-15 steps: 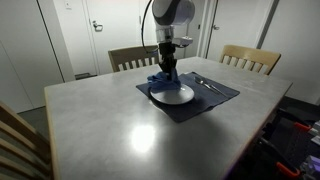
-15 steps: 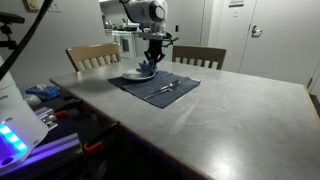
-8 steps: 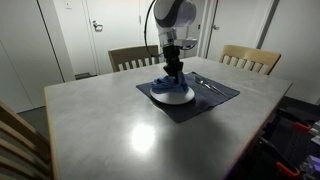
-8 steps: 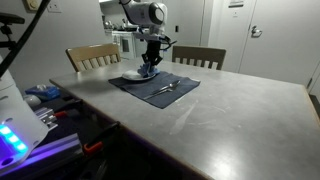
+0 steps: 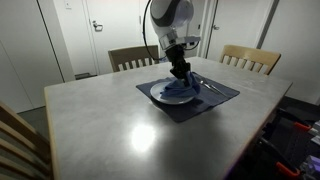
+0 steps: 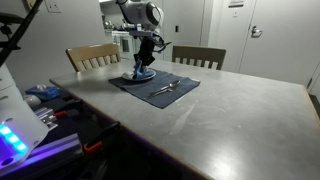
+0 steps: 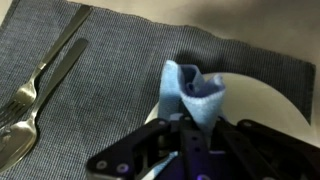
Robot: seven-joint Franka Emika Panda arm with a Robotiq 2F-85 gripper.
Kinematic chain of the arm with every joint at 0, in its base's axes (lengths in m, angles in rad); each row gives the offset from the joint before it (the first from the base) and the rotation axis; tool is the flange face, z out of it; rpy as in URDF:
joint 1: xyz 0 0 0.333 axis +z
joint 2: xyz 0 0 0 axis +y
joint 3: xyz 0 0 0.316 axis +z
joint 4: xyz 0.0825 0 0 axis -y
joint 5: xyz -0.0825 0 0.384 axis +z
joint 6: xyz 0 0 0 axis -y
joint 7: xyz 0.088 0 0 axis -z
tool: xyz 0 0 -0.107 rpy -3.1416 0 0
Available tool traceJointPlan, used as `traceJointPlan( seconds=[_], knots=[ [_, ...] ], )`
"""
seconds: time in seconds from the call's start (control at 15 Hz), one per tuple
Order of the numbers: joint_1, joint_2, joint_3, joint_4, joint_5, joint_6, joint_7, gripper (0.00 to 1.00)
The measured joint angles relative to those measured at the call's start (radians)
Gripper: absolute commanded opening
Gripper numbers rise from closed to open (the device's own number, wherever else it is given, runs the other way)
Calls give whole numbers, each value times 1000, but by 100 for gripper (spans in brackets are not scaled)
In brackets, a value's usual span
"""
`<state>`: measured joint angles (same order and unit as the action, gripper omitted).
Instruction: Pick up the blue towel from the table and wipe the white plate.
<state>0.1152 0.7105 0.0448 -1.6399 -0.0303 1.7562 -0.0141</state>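
The blue towel (image 7: 195,95) is bunched up between my gripper's fingers and pressed down on the white plate (image 7: 262,104). My gripper (image 7: 197,128) is shut on the towel. In both exterior views the gripper (image 5: 180,72) (image 6: 143,62) stands over the plate (image 5: 160,96) (image 6: 136,78), which lies on a dark placemat (image 5: 210,98) (image 6: 160,92). The towel (image 5: 179,88) trails on the plate under the fingers.
A fork and a second piece of cutlery (image 7: 35,85) lie on the placemat beside the plate, also seen in an exterior view (image 5: 208,84). Two wooden chairs (image 5: 130,57) (image 5: 250,58) stand at the table's far side. The grey table (image 5: 120,130) extends toward the camera.
My gripper has moved with the towel across the plate, toward my base, dragging the towel over the plate's surface.
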Motion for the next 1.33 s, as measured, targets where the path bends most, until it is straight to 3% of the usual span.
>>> traceJointPlan(
  seconds=[0.27,0.73,1.33],
  knots=[
    [11,0,20,20,-28,-74,-65,2],
    [13,4,66,72,-45,-63,-200,2],
    [-16,14,34,83,-30,231,-111,2]
  ],
)
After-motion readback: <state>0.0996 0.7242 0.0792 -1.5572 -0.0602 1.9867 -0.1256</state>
